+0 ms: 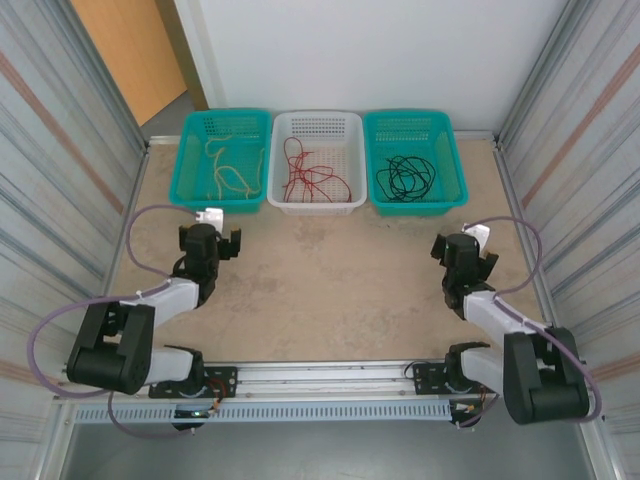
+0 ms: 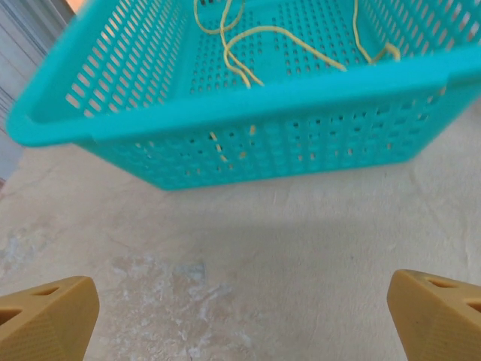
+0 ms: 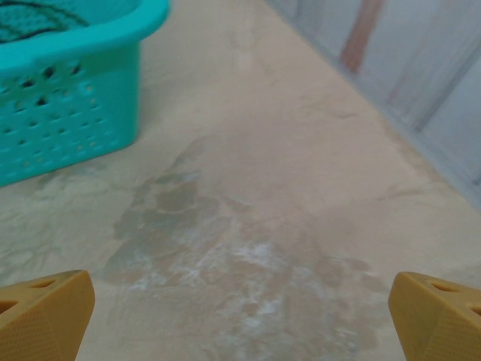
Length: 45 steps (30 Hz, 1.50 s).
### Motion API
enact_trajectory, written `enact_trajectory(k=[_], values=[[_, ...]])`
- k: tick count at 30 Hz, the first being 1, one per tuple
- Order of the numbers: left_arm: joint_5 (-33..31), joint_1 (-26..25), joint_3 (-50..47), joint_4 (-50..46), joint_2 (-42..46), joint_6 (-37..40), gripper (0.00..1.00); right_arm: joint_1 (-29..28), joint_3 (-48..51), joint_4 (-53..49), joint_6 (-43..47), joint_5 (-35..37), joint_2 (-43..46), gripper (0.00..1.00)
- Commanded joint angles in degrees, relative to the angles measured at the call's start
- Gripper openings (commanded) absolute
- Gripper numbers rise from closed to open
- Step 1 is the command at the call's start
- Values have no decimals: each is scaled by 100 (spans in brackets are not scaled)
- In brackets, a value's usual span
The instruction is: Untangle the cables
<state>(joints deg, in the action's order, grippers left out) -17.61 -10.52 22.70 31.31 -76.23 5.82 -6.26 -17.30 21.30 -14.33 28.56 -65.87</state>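
Cream cables (image 2: 282,29) are seen lying in the left basket (image 1: 190,170), red cables (image 1: 310,180) in the white basket (image 1: 316,206), and black cables (image 1: 405,178) in the right basket (image 1: 455,170). The three baskets are lined up side by side along the far edge of the table (image 1: 330,290). The left gripper (image 1: 208,234) is held over bare table just before the left basket, its fingers (image 2: 45,316) spread wide with nothing gripped. The right gripper (image 1: 463,250) is held near the right basket's corner, its fingers (image 3: 436,316) likewise released and empty.
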Motion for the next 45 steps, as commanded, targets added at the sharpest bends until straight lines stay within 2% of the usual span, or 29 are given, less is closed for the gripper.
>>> enact_trajectory(k=[1,5,7,9,12,14,15,22,45], values=[[780,441,-37,1062,-358,-53,99,102,55,1337,529,-856,-288,99],[1052,600,-254,2126,-1056,-91,99,399,119,2220,779,-1780,-717,99],[1118,611,-199,1927,-1000,-86,99,428,13,2374,1056,-1992,-940,99],[1197,611,-205,2022,-1050,-38,99,526,51,3023,1173,-2299,-1496,99],[1333,672,-122,1800,-1028,-80,99,515,-111,3598,1247,-2309,-2340,99],[1557,800,-13,1621,-1053,-143,99,786,-526,2574,971,-2676,-2208,99],[1644,854,80,1409,-1042,-204,99,961,-629,2422,840,-2893,-2264,99],[1763,921,98,1383,-1048,-231,99,818,-577,2510,903,-2557,-2240,99],[1735,894,111,1382,-1052,-213,99,829,-608,2468,914,-2606,-2260,99]])
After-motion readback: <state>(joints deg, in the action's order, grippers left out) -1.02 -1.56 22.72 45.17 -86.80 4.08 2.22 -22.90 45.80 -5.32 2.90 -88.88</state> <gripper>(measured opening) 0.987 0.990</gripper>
